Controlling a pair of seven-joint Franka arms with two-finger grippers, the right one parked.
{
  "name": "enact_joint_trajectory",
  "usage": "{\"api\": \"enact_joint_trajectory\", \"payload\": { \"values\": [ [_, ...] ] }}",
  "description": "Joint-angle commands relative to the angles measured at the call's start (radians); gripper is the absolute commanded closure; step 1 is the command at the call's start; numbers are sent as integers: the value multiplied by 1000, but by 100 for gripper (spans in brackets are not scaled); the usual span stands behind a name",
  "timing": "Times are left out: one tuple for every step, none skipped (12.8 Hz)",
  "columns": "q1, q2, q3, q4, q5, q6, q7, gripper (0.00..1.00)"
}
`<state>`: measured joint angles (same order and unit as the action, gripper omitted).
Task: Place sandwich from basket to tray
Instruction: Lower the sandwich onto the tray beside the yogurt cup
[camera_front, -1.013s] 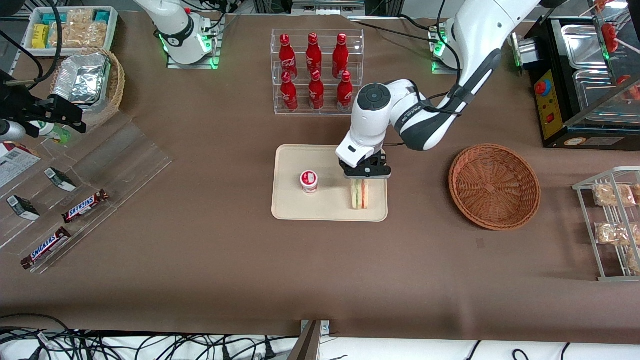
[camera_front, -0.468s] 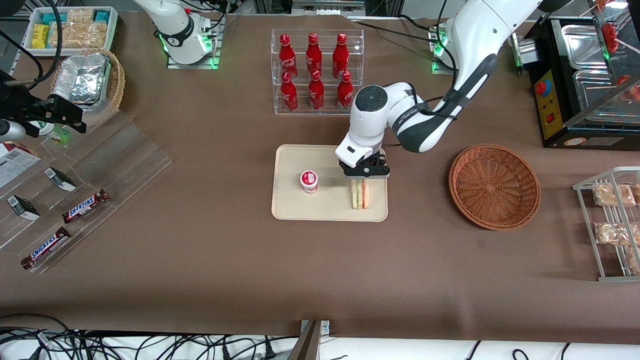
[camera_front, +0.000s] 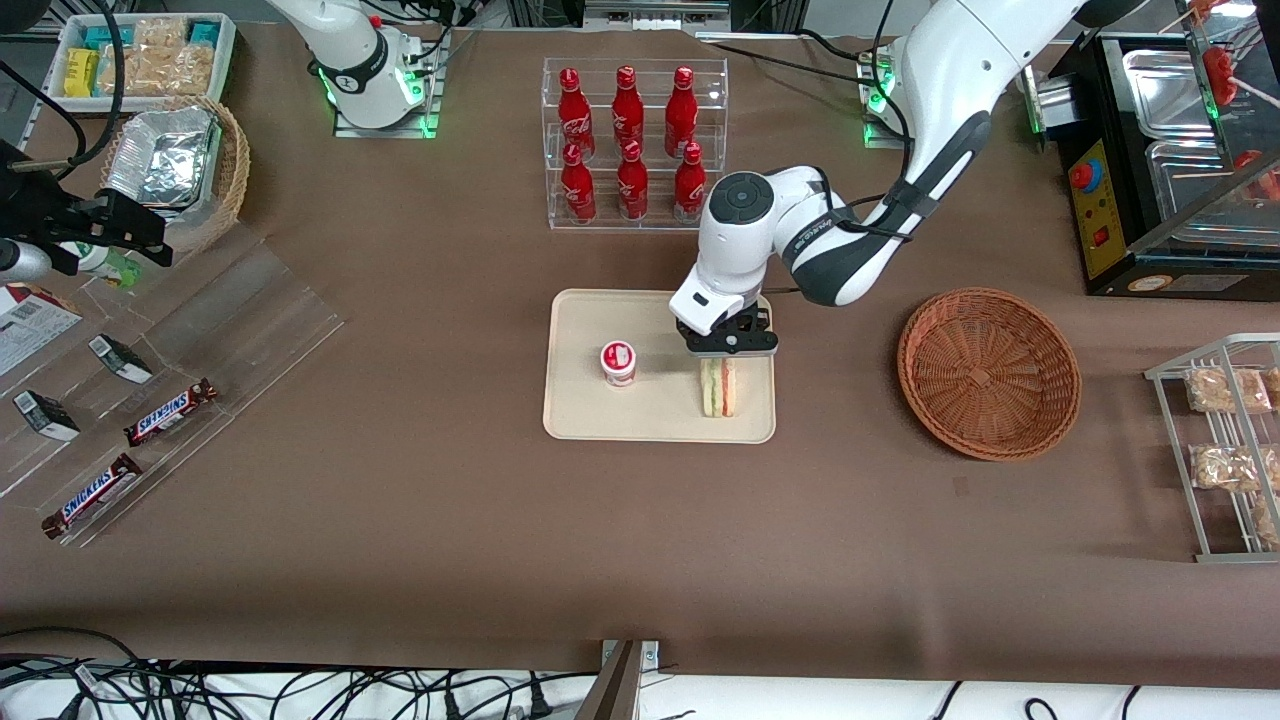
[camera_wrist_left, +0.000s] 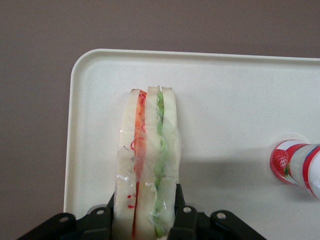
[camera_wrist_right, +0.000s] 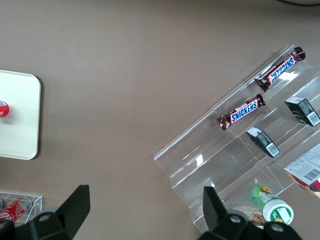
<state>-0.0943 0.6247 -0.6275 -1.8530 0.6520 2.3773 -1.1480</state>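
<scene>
Colours over the brown worktop (camera_front: 400, 520)

The black pincer (camera_wrist_left: 144, 220) is gripping a white, red and green sandwich (camera_wrist_left: 147, 165) on the cream tray (camera_wrist_left: 225, 100).

The gripper (camera_wrist_left: 145, 220), over the tray's (camera_front: 580, 420) end toward the working arm, is showing its fingers, tips included, at the wrist picture's edge; the sandwich's (camera_wrist_left: 147, 165) end between them is being cut off there. In the front view the arm's wrist is covering the sandwich's (camera_front: 718, 388) farther end; the small cup (camera_wrist_left: 295, 162) is running off the wrist frame.
</scene>
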Motion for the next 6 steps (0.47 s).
{"api": "enact_joint_trajectory", "payload": {
  "values": [
    [-2, -2, -3, -9, 50, 10, -27, 58],
    [-2, 1, -3, -11, 61, 10, -42, 57],
    [-2, 9, -3, -11, 78, 10, -56, 54],
    [-2, 12, -3, -11, 90, 10, -68, 51],
    [-4, 12, -3, -11, 90, 10, -73, 44],
    [-2, 12, -4, -11, 90, 10, -75, 41]
  ]
}}
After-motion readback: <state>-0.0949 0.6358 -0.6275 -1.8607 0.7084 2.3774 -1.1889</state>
